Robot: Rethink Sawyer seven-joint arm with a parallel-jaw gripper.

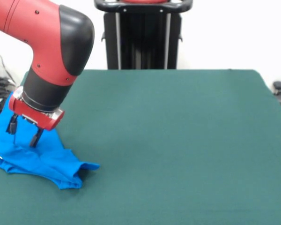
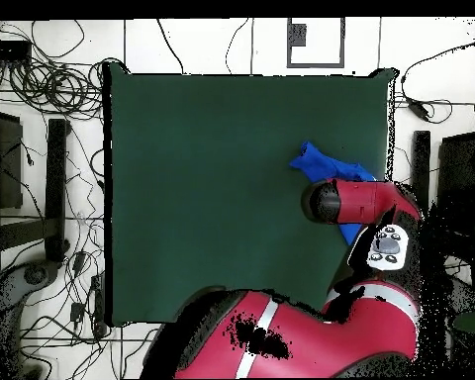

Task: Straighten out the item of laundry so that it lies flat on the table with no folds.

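1. While angled down from upper left, arm (image 1: pixel 47 42) sets gripper (image 1: pixel 24 133) onto shirt (image 1: pixel 42 157).
2. Fingers wide apart, tips against blue cloth, nothing pinched.
3. Shirt rumpled at table (image 1: pixel 178 140) left edge.

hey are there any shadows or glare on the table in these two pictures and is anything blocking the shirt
Front view: even light, no glare on the table; a small dark shadow beside the shirt fold; the gripper overlaps its upper part. Overhead view: the arm hides most of the shirt.
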